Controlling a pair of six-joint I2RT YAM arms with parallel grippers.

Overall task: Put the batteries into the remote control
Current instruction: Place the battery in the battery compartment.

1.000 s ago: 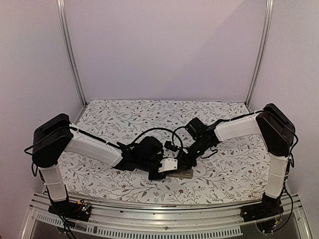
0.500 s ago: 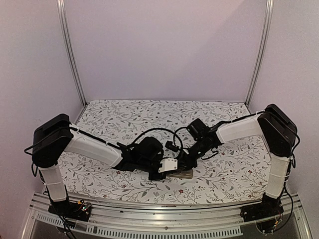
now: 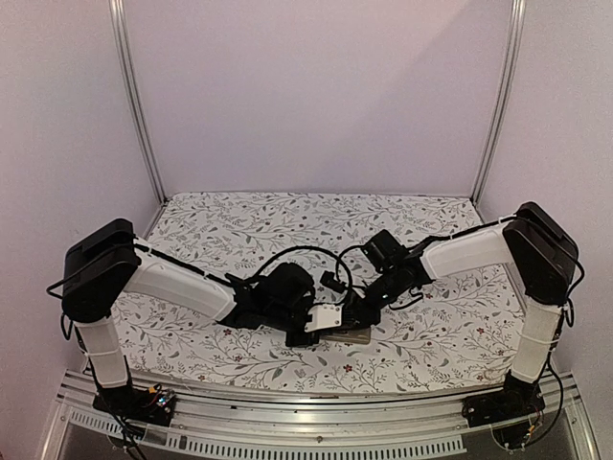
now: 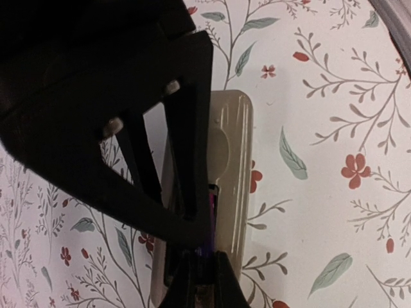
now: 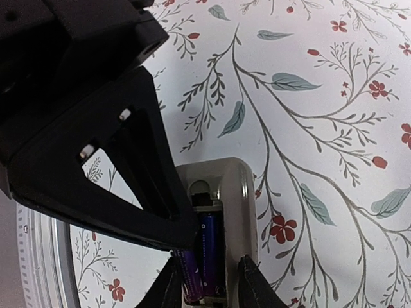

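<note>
Remote control [image 5: 247,186] lies back-up on the floral surface [image 3: 239,230], near the front edge, both arms over it. Its bay is open, with the purple batteries [image 5: 209,250] side by side inside. Right tool [image 5: 210,269] is spread, a finger on each side of the batteries. Left tool [image 4: 200,269] is pressed together, tips down at the bay.

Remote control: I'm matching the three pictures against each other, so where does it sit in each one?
Top external: remote control, a tan sliver at low centre.
Left wrist: remote control in the centre, running top to bottom, partly hidden.
Right wrist: remote control at bottom centre, purple batteries inside.
Shared landmark: the floral cloth beneath it.
</note>
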